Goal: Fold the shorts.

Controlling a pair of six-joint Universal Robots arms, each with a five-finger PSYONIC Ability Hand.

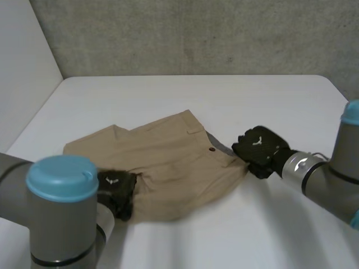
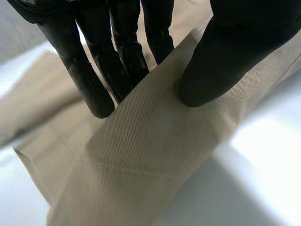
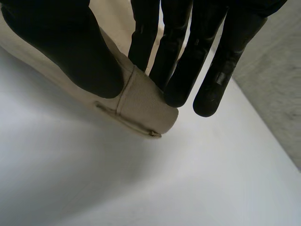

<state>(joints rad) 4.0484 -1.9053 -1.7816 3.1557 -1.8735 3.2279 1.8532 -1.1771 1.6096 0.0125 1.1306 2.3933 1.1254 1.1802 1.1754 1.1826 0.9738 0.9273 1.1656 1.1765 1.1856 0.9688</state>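
**A:** In the head view, where are the shorts [image 1: 168, 162]?
**B:** Spread mid-tabletop [image 1: 168, 95]. The left hand [image 1: 116, 189] is at the near edge by a leg and the right hand [image 1: 259, 148] at the waistband [image 1: 219, 144] end, likely so both ends lift together.
**A:** Left wrist view?
**B:** Fingers [image 2: 96, 89] and thumb [image 2: 211, 70] pinch a raised fold of cloth.
**A:** Right wrist view?
**B:** Thumb and fingers clamp the waistband corner, probably to stop it slipping.

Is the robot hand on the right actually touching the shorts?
Touching. The right wrist view shows the right robot hand pinching the waistband of the shorts between thumb and fingers.
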